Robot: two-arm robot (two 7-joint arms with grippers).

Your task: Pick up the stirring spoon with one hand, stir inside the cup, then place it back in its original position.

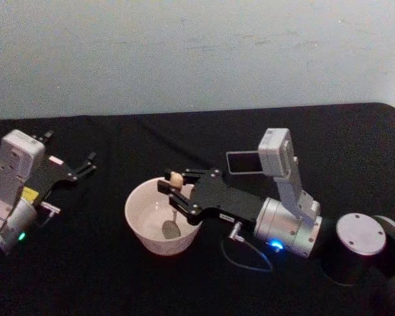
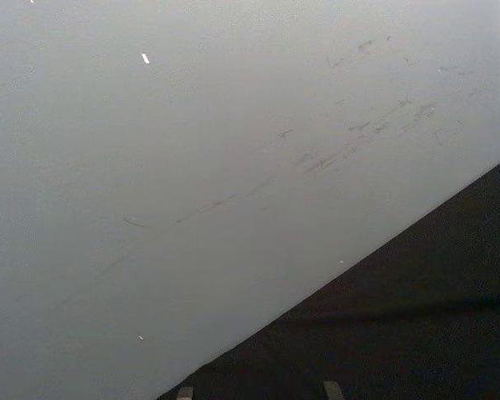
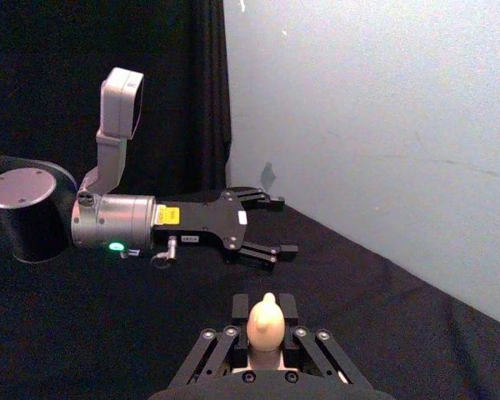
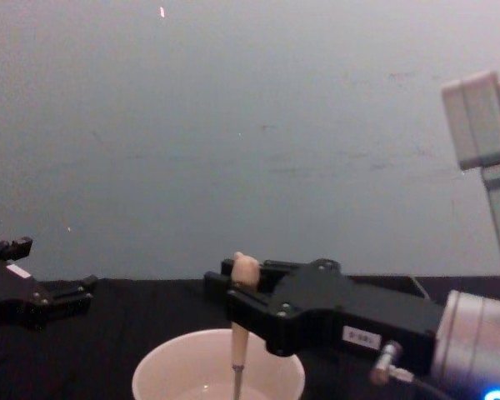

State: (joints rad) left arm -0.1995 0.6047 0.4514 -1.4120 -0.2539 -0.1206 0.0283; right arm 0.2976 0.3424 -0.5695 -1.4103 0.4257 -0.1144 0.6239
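Note:
The cream-white cup (image 1: pixel 150 242) stands at mid-table. The stirring spoon (image 1: pixel 171 228) stands nearly upright in it, its small bowl low inside the cup and its beige knob above the rim. My right gripper (image 1: pixel 172 184), the hand, reaches over the cup from the right and is shut on the spoon's handle just under the knob. In the chest view the spoon (image 4: pixel 237 343) hangs from the right gripper (image 4: pixel 236 301) into the cup (image 4: pixel 161 369). The right wrist view shows the spoon's knob (image 3: pixel 265 321) between the fingers. The dark grey square holder (image 1: pixel 244 162) stands behind the right arm.
My left gripper (image 1: pixel 88 163) is parked at the table's left with its fingers spread, well away from the cup; it shows too in the right wrist view (image 3: pixel 277 225) and the chest view (image 4: pixel 50 271). A pale wall (image 1: pixel 197 52) runs behind the black table (image 1: pixel 118 138).

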